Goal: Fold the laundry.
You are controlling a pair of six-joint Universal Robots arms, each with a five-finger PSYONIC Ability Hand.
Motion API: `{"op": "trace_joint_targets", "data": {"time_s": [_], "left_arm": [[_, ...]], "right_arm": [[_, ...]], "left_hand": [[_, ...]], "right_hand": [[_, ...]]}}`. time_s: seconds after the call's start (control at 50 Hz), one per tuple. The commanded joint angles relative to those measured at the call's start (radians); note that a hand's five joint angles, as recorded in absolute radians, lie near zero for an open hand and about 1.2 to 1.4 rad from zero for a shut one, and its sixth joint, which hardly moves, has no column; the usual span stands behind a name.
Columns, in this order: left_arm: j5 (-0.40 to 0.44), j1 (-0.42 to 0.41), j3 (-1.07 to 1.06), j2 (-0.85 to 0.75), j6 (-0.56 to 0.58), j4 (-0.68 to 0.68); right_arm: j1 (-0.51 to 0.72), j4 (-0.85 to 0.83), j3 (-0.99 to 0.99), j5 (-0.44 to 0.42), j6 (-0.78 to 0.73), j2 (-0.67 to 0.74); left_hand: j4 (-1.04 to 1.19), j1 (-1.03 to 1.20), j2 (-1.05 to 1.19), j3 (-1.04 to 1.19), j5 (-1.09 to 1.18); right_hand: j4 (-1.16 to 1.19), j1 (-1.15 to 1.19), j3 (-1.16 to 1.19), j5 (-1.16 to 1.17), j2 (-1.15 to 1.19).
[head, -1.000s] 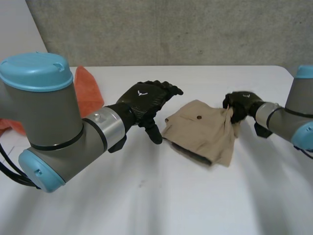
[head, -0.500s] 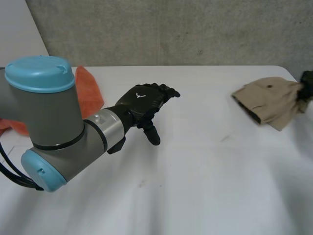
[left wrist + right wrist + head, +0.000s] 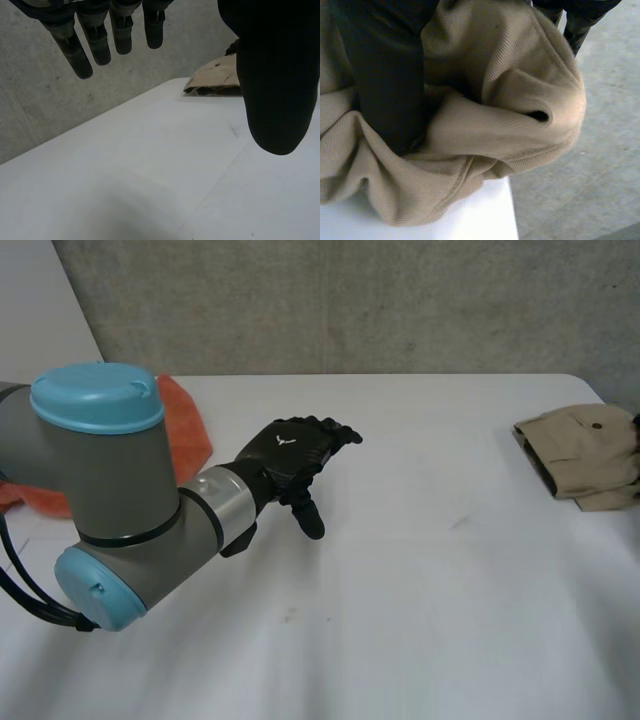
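One tan garment (image 3: 585, 452), one orange cloth (image 3: 182, 420)

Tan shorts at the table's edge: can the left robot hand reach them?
Probably not without a long stretch. Nothing on the table blocks the way, but the left robot hand is open far from the tan shorts, which the right robot hand grips.

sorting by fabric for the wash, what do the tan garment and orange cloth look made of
Tan garment: likely cotton twill, matte; fine ribbed weave and a stitched buttonhole show. Orange cloth: thin, matte fabric, fibre unclear; it lies in soft folds.
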Motion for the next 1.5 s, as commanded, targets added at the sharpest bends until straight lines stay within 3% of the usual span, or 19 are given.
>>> {"op": "trace_joint_targets", "data": {"time_s": [0.02,0.22,0.4,0.44,0.52,0.62,0.66,0.7,0.8,0.88,0.96,1.06,1.12,1.16,1.18,1.24,1.32,1.44,1.5], "left_arm": [[-0.023,-0.003,-0.013,0.015,-0.004,-0.001],[-0.047,0.041,-0.043,0.072,-0.005,0.001],[-0.051,0.075,-0.067,0.147,-0.008,0.033],[-0.055,0.089,-0.073,0.162,-0.008,0.045],[-0.081,0.173,-0.098,0.205,0.003,0.108],[-0.074,0.342,-0.090,0.199,0.010,0.191],[-0.069,0.391,-0.083,0.179,0.022,0.202],[-0.054,0.472,-0.049,0.109,0.071,0.207],[-0.037,0.619,0.046,-0.082,0.289,0.216],[-0.035,0.656,0.143,-0.239,0.490,0.233],[-0.035,0.669,0.230,-0.368,0.665,0.239],[-0.052,0.673,0.310,-0.483,0.762,0.271],[-0.058,0.675,0.356,-0.522,0.765,0.279],[-0.070,0.669,0.376,-0.531,0.763,0.283],[-0.102,0.652,0.378,-0.531,0.766,0.291],[-0.165,0.606,0.350,-0.504,0.756,0.303],[-0.193,0.505,0.223,-0.337,0.702,0.335],[-0.178,0.378,0.025,-0.097,0.397,0.352],[-0.120,0.290,-0.054,-0.001,0.247,0.323]], "right_arm": [[0.017,0.217,0.120,0.028,-0.112,-0.163],[-0.057,0.211,0.415,0.140,-0.316,-0.445],[-0.046,0.001,0.527,0.233,-0.423,-0.635],[-0.026,-0.038,0.557,0.223,-0.413,-0.669],[0.146,-0.165,0.738,0.134,-0.371,-0.858],[0.343,-0.332,1.092,-0.088,-0.302,-1.060],[0.393,-0.357,1.186,-0.130,-0.292,-1.114],[0.471,-0.381,1.317,-0.187,-0.285,-1.166],[0.618,-0.421,1.508,-0.201,-0.295,-1.174],[0.651,-0.437,1.603,-0.185,-0.296,-1.169],[0.648,-0.443,1.666,-0.175,-0.296,-1.171],[0.644,-0.457,1.720,-0.175,-0.295,-1.172],[0.637,-0.469,1.745,-0.175,-0.296,-1.175],[0.625,-0.472,1.754,-0.175,-0.296,-1.182],[0.606,-0.473,1.760,-0.173,-0.296,-1.186],[0.577,-0.473,1.762,-0.173,-0.296,-1.200],[0.520,-0.473,1.756,-0.167,-0.291,-1.218],[0.480,-0.473,1.743,-0.149,-0.284,-1.220],[0.471,-0.473,1.740,-0.121,-0.282,-1.220]], "left_hand": [[-0.017,-0.006,-0.015,-0.020,-0.038],[-0.026,-0.015,-0.023,-0.029,-0.047],[-0.026,-0.015,-0.023,-0.029,-0.047],[-0.026,-0.015,-0.023,-0.029,-0.047],[-0.029,-0.019,-0.027,-0.033,-0.050],[-0.029,-0.019,-0.027,-0.033,-0.050],[-0.029,-0.019,-0.027,-0.033,-0.050],[-0.029,-0.019,-0.027,-0.033,-0.050],[-0.029,-0.019,-0.027,-0.033,-0.050],[-0.029,-0.019,-0.027,-0.033,-0.050],[-0.029,-0.019,-0.027,-0.033,-0.050],[0.074,0.084,0.076,0.070,0.053],[0.510,0.521,0.512,0.507,0.489],[1.052,1.062,1.054,1.048,1.031],[1.191,1.201,1.193,1.187,1.170],[1.192,1.203,1.195,1.189,1.171],[1.192,1.203,1.195,1.189,1.171],[1.192,1.203,1.195,1.189,1.171],[1.192,1.203,1.195,1.189,1.171]], "right_hand": [[-0.057,-0.028,-0.042,-0.125,-0.049],[-0.057,-0.028,-0.042,-0.125,-0.049],[-0.057,-0.028,-0.042,-0.125,-0.049],[-0.057,-0.028,-0.042,-0.125,-0.049],[-0.057,-0.028,-0.042,-0.125,-0.049],[-0.057,-0.028,-0.042,-0.125,-0.049],[-0.057,-0.028,-0.042,-0.125,-0.049],[-0.057,-0.028,-0.042,-0.125,-0.049],[-0.057,-0.028,-0.042,-0.125,-0.049],[-0.057,-0.028,-0.042,-0.125,-0.049],[-0.057,-0.028,-0.042,-0.125,-0.049],[-0.057,-0.028,-0.042,-0.125,-0.049],[-0.057,-0.028,-0.042,-0.125,-0.049],[-0.057,-0.028,-0.042,-0.125,-0.049],[-0.057,-0.028,-0.042,-0.125,-0.049],[-0.057,-0.028,-0.042,-0.125,-0.049],[-0.057,-0.028,-0.042,-0.125,-0.049],[-0.057,-0.028,-0.042,-0.125,-0.049],[-0.057,-0.028,-0.042,-0.125,-0.049]]}}
